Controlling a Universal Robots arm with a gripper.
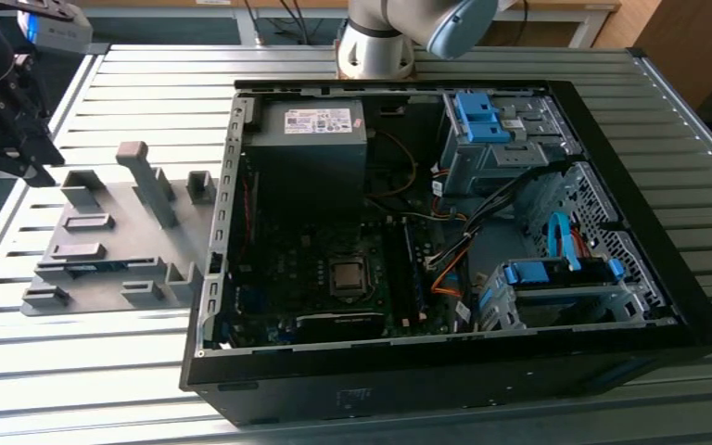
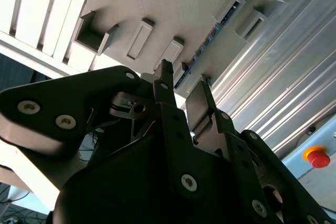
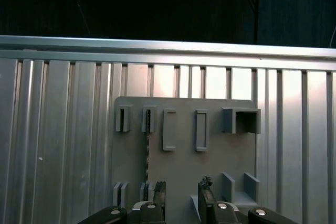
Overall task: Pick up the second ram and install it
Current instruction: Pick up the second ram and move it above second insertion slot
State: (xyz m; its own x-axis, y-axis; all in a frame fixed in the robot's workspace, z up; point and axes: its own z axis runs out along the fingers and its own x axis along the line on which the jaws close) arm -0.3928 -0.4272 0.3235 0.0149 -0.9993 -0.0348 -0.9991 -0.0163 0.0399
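Observation:
The second ram [image 3: 147,153] stands on edge in a slot of the grey fixture plate [image 3: 184,166], a thin dark strip between small blocks. It also shows as a thin line across the plate in the second wrist view [image 2: 210,38], and as a bluish strip near the plate's front [image 1: 84,270] in the exterior view. My gripper [image 3: 182,191] hovers above the plate, open, with nothing between its fingers [image 2: 167,80]. The ram lies just to one side of the gap, apart from both fingers. In the exterior view the gripper [image 1: 29,158] is at the far left, over the table's edge.
An open computer case [image 1: 455,232] lies on the slatted metal table [image 1: 108,371], at the exterior view's right of the fixture plate. Tall grey blocks [image 1: 146,181] rise from the plate. The arm's base [image 1: 375,51] stands behind the case. A red button [image 2: 318,157] sits beyond the table.

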